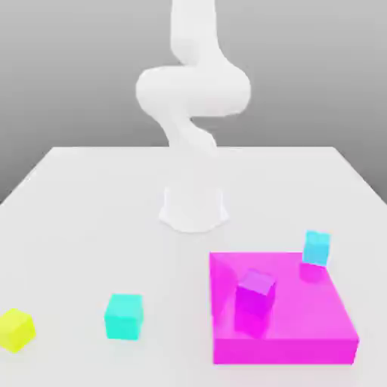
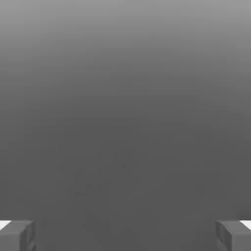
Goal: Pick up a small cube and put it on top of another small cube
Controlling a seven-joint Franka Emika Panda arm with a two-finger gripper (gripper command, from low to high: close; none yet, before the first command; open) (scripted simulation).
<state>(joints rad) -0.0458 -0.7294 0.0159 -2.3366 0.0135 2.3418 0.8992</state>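
The small turquoise-green cube rests on the white table near the front, toward the exterior view's left. A yellow cube of about the same size sits further to that side, by the picture's edge. In the hand view my gripper is open: two grey fingertips stand far apart with only plain grey background between them, nothing held. The white arm rises from its base at the table's middle, far above and behind both cubes.
A large magenta block lies at the front on the exterior view's right, with a purple cube on top and a sky-blue cube at its far corner. The arm's base stands mid-table.
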